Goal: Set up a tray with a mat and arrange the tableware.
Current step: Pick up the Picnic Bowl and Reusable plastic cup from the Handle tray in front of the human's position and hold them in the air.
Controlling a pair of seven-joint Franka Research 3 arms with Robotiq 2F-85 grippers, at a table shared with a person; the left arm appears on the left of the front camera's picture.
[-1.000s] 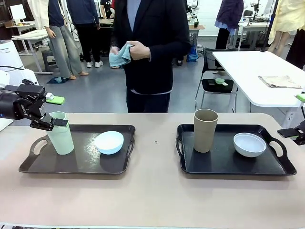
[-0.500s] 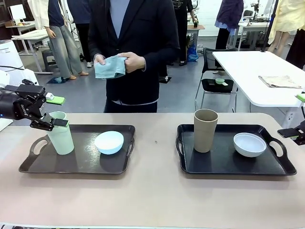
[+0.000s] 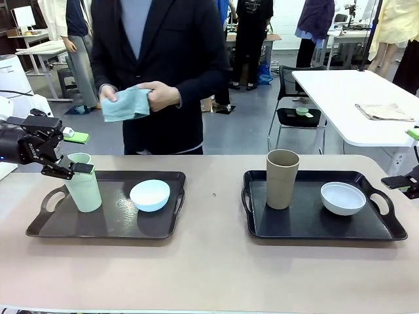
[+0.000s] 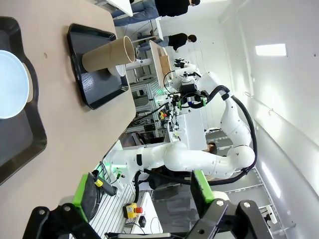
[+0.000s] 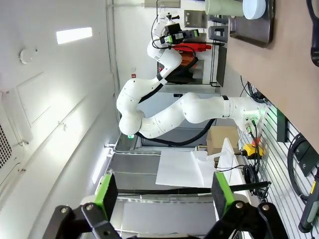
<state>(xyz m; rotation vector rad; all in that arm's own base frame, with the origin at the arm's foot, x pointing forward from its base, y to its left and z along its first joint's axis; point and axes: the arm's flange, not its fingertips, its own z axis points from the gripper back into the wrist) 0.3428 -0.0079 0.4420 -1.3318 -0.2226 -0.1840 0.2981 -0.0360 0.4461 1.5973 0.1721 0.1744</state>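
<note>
The left gripper (image 3: 69,170) sits spread wide by the green cup (image 3: 84,191), maybe to lift it; the right gripper (image 3: 400,182) is wide too

The worktop (image 3: 209,275) carries two trays, left tray (image 3: 98,227) and right tray (image 3: 308,227); two cups, green cup (image 3: 85,193) and tan cup (image 3: 282,178); two bowls, blue bowl (image 3: 150,195) and white bowl (image 3: 343,198). Seemingly one bunched cloth (image 3: 127,103) beyond its far edge.

Front feed's bright and evenly lit for me, soft shadows only, a pale sheen on the dark tray (image 3: 98,233) just beside my left pincer (image 3: 71,169). Wrist feeds bow at the edges; a ceiling light (image 4: 271,50) blows out beyond its fingers (image 4: 85,196).
</note>
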